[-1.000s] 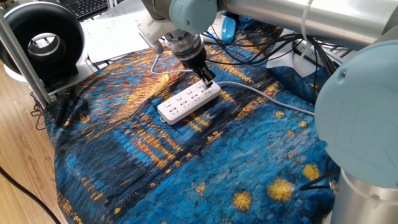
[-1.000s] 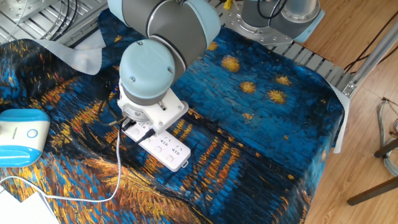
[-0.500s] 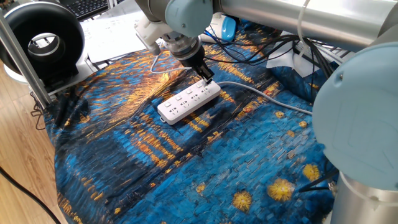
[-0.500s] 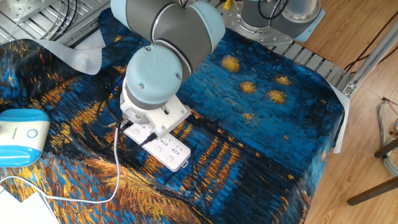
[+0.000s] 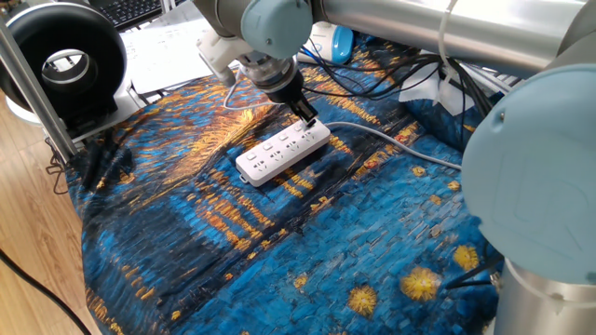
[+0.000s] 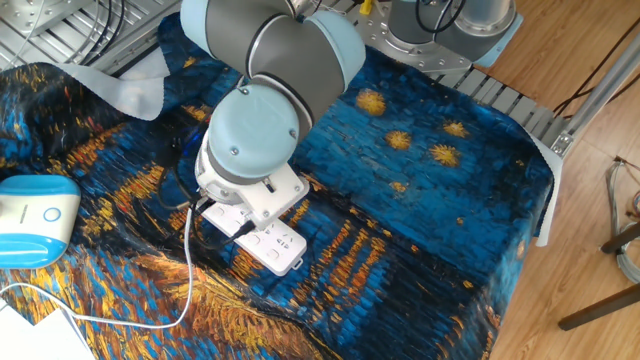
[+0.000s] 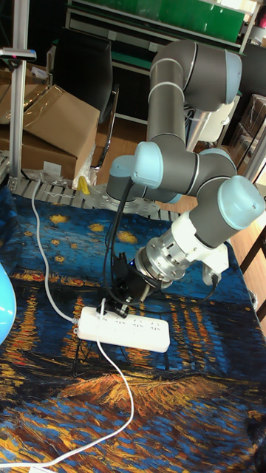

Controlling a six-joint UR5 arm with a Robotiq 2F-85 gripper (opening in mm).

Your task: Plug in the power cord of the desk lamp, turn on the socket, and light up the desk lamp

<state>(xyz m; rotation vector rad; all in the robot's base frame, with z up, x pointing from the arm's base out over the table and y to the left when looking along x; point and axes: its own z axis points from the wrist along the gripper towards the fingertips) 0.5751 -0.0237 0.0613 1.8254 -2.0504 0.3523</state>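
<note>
Just above the socket's [image 5: 282, 153] cable end, end effector [image 5: 308, 119] tilted

Arm bent low — fingers [image 7: 111, 298] downward, closed

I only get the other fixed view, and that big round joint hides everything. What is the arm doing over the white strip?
Observer: In one fixed view, the end effector points down at the socket's end, where a thick grey cable leaves it.
Operator: Is anything plugged in there?
Observer: The tall fixed view shows the power cord running across the cloth up to that end, beneath the end effector. I cannot make out the plug itself.
</note>
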